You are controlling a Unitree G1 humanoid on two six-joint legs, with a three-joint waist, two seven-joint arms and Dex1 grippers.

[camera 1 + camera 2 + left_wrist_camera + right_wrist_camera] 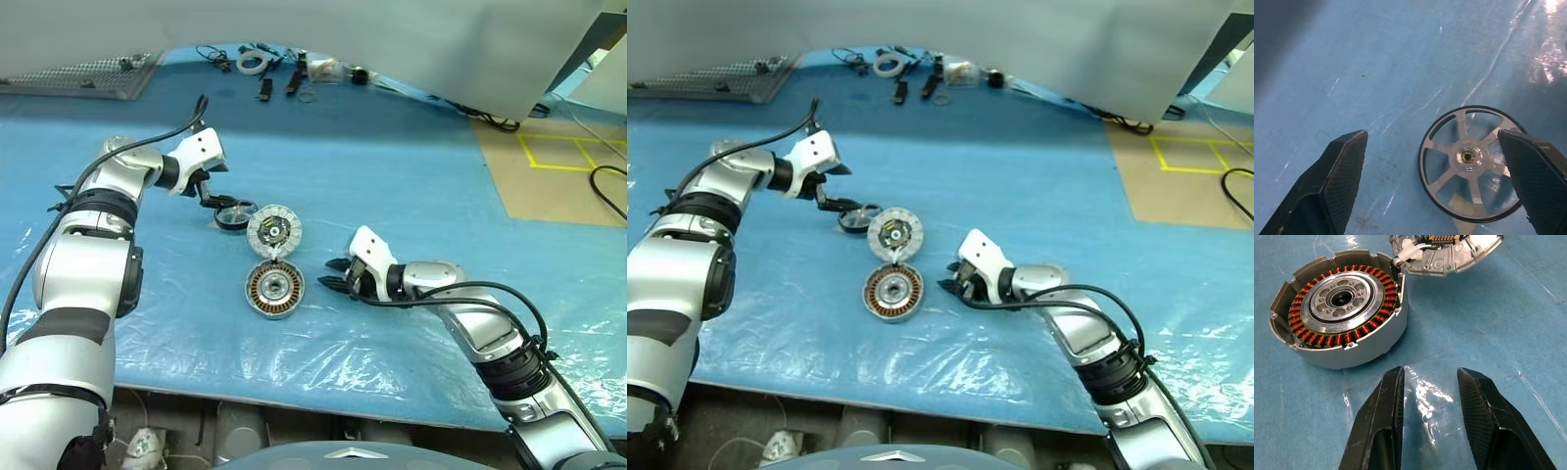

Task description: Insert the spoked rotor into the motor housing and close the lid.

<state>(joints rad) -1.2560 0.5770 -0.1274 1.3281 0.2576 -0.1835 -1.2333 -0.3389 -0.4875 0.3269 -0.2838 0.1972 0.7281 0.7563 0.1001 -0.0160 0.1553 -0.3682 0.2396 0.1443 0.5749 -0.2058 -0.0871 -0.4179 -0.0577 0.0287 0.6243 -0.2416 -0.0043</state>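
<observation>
Right gripper (333, 274) rests part-open and empty just beside the motor housing (274, 289); the lid (274, 230) touches its far edge. Beyond, the spoked rotor (1471, 164) lies flat below the wide-open left gripper (217, 199) fingers, ungrasped. Rotor looks thin, rigid, light, slick metal; best pinched across the rim.

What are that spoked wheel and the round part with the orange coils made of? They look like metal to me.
Probably, yes. The spoked rotor looks like bright machined metal, likely aluminium: its spokes and hub shine silver, with a thin dark rim around them. The motor housing has a matte silver-grey wall that looks like cast or machined metal, a polished hub, and glossy orange-brown windings that look like enamelled copper wire.
</observation>
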